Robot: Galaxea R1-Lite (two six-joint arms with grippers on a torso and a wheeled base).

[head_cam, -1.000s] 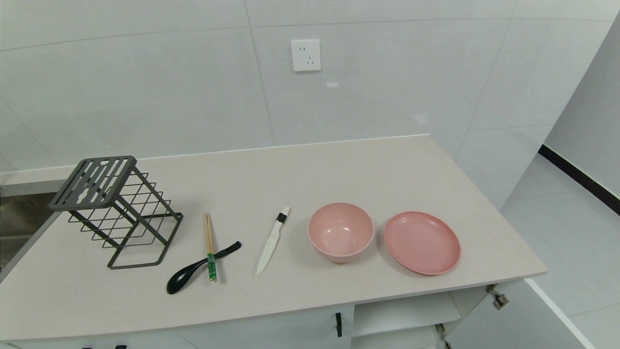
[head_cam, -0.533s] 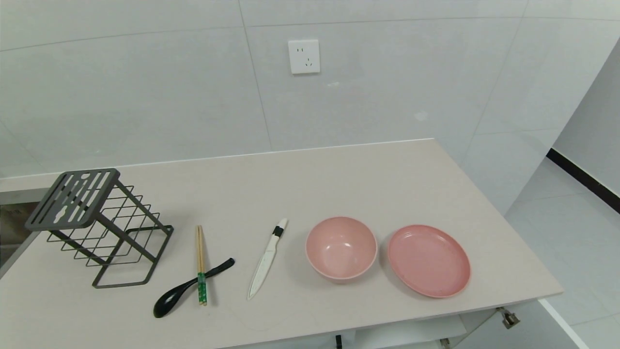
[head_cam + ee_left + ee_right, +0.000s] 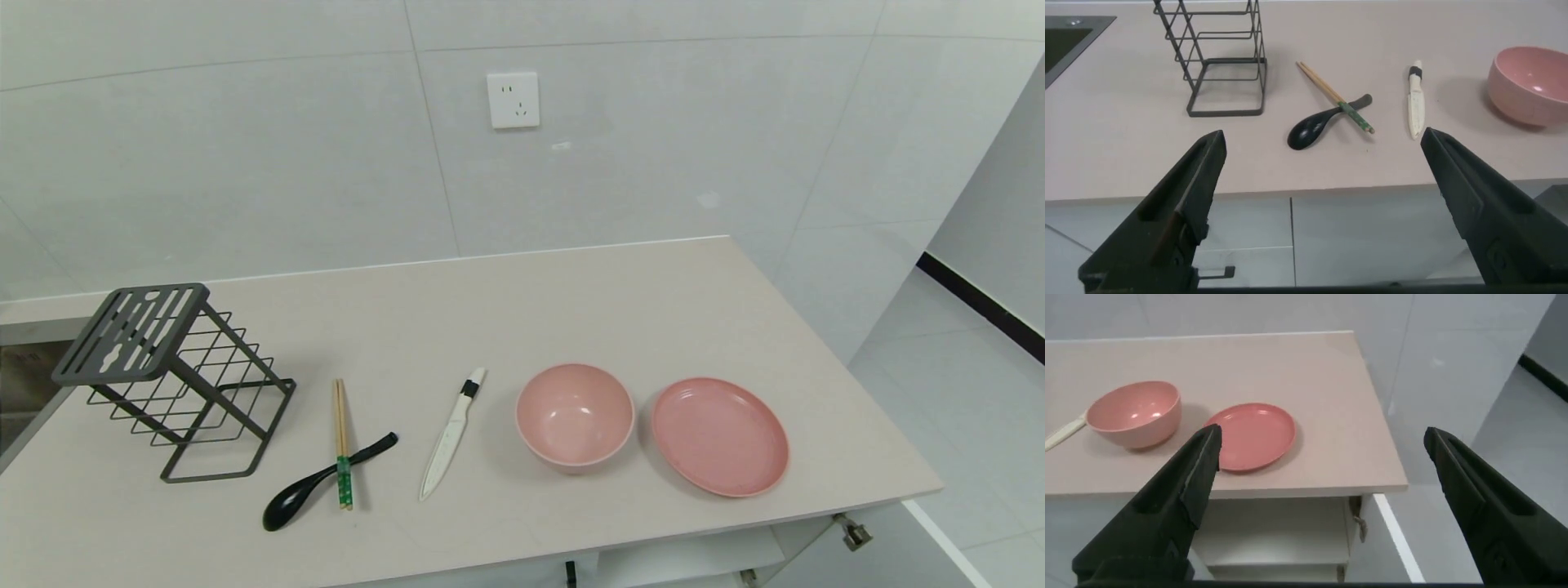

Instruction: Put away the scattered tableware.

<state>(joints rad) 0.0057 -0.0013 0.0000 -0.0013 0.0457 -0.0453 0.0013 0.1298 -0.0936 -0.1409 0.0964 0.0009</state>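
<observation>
Left gripper (image 3: 1321,137) spread wide, black plastic spoon (image 3: 1310,132) beyond it; right gripper (image 3: 1323,434) released, round pink plastic plate (image 3: 1251,435) beyond.

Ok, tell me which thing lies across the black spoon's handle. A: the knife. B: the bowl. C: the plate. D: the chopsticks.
D: the chopsticks lie crossed over the handle of the spoon, while the knife lies apart from both.
</observation>
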